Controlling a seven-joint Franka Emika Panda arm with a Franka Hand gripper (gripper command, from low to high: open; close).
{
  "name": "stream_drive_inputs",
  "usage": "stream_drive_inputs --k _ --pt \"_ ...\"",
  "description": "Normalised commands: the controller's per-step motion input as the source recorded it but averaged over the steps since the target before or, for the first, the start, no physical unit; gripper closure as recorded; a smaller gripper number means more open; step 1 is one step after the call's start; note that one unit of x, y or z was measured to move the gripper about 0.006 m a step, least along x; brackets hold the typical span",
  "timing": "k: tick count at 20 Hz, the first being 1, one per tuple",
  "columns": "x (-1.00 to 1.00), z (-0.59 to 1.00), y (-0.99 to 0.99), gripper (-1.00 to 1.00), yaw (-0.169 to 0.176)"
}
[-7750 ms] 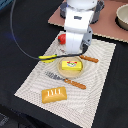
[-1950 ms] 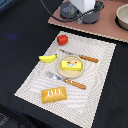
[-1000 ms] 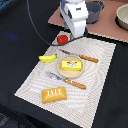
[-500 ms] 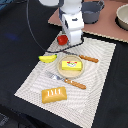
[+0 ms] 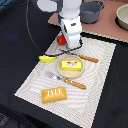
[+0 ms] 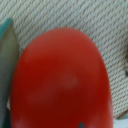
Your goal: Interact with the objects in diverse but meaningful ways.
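Observation:
A round red tomato sits at the far edge of the striped placemat, and it fills the wrist view as tomato. My gripper is lowered right onto it, and it shows at the left of the white hand. One teal finger shows beside the tomato; whether the jaws press it is unclear. A yellow banana lies at the exterior view's left. The yellow butter block with a red mark rests on a small plate. The scored bread loaf lies nearest the camera.
A wooden-handled fork lies in front of the plate and a knife behind it. A grey pot and a second pot stand on the tan surface at the back. A black cable curves to the arm.
The arm has come down until the hand sits over the tomato. The toy foods, fork and knife stay where they were.

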Motion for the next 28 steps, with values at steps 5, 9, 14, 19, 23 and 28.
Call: stream_drive_inputs --k 5,9,14,19,23,28 --pt "-0.08 -0.22 -0.01 1.0 0.029" --pt "-0.1 0.36 0.16 1.0 0.003" --pt "-0.15 1.0 0.59 1.0 0.0" --pt "-0.14 1.0 0.61 1.0 0.003" --pt "-0.17 0.99 0.66 1.0 0.012" --pt "-0.23 0.64 0.68 1.0 0.041"
